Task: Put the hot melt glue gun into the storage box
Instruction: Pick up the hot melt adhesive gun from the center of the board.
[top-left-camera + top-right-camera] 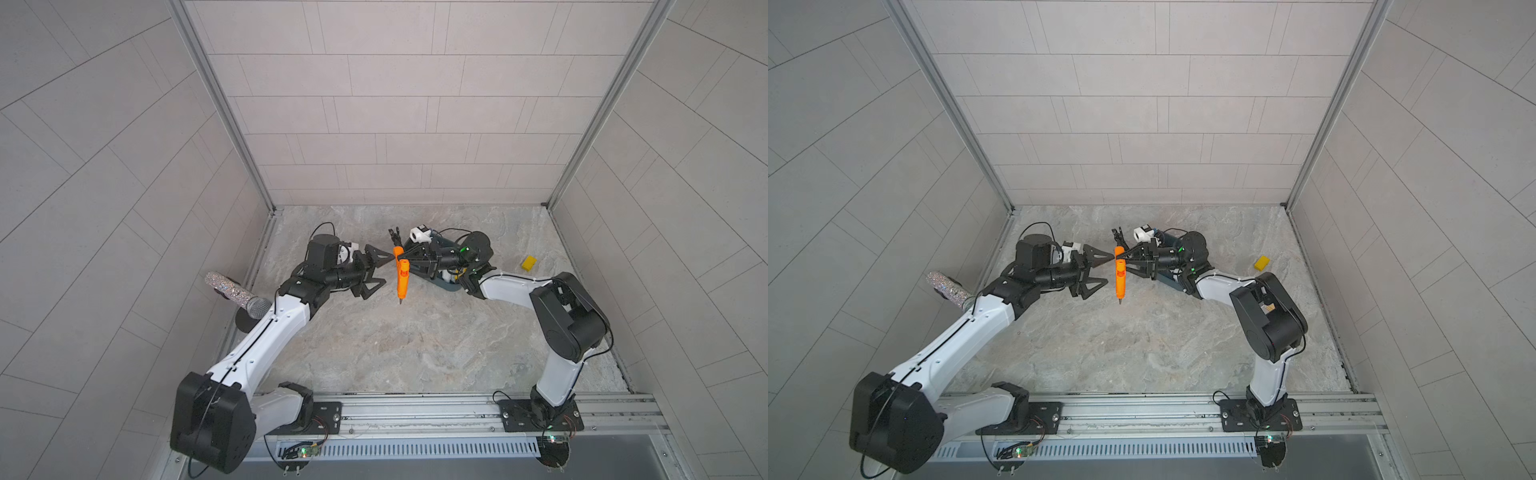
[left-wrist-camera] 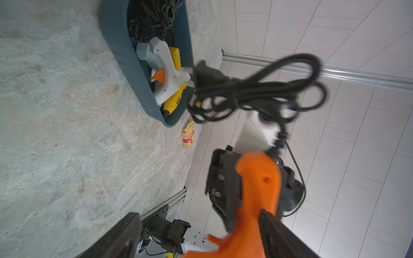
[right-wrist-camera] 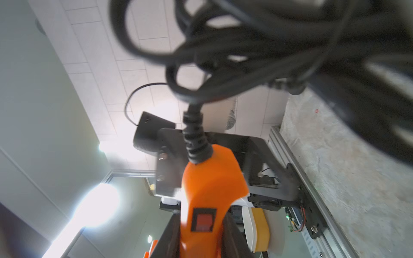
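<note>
Glue gun (image 1: 402, 276) held clear of the table, not yet in the box (image 2: 125, 58) beneath the right arm. Right gripper (image 1: 406, 258) clenched on its handle, probably as the arm nearer the box; left gripper (image 1: 388, 271) spread wide alongside, grasping nothing; bundled cord (image 2: 257, 89) trails from the handle

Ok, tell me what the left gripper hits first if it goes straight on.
Most likely the orange glue gun, held by the right gripper just ahead of the left gripper, whose jaws are open, though depth is hard to judge.
</note>
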Tool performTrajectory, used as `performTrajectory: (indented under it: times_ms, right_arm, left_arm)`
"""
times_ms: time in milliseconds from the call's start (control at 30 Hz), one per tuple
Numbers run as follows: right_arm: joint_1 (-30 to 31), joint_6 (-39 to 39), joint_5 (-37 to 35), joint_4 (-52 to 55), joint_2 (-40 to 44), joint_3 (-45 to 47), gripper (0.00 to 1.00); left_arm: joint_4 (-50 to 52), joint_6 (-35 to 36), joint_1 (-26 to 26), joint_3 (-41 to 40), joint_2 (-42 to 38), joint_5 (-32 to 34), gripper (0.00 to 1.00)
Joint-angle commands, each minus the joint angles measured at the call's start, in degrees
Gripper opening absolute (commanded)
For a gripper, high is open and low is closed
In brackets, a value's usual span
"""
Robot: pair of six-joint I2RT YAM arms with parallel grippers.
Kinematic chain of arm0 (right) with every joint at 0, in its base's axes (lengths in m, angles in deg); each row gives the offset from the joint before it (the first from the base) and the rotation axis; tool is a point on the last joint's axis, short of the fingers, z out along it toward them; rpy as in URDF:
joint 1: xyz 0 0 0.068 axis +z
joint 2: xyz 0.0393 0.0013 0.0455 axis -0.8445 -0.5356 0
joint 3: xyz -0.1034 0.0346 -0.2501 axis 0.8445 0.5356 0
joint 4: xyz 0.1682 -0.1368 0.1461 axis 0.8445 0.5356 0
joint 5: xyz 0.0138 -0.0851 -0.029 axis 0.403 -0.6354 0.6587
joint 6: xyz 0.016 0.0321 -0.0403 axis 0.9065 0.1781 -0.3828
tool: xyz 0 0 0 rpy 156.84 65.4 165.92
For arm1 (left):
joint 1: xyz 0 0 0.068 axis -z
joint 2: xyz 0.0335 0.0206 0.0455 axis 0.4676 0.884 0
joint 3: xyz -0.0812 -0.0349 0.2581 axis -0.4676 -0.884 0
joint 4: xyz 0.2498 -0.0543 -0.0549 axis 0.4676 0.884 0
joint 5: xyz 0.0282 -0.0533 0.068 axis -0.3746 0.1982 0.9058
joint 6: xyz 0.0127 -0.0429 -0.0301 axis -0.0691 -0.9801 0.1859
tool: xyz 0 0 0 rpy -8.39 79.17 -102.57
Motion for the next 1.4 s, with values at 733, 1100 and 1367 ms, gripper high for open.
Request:
performTrajectory:
  times_ms: [733,1100,1367]
  right_arm:
    - [0.2,6.0,-0.7,-9.5,0.5,0.9,0.0]
    - [0.7,6.5,-0.6,-9.5,-1.6,0.2,0.0]
    - [0.6,7.0,-0.7,-9.5,-3.3,-0.3,0.0]
  left_arm:
    - [-26.7,-19.6,-0.1,0.7,6.1,6.3,0.83]
    - [-31.3,-22.0,1.6,0.5,8.0,5.9,0.67]
    - [-30.9,-22.5,2.1,1.0,6.7,5.2,0.57]
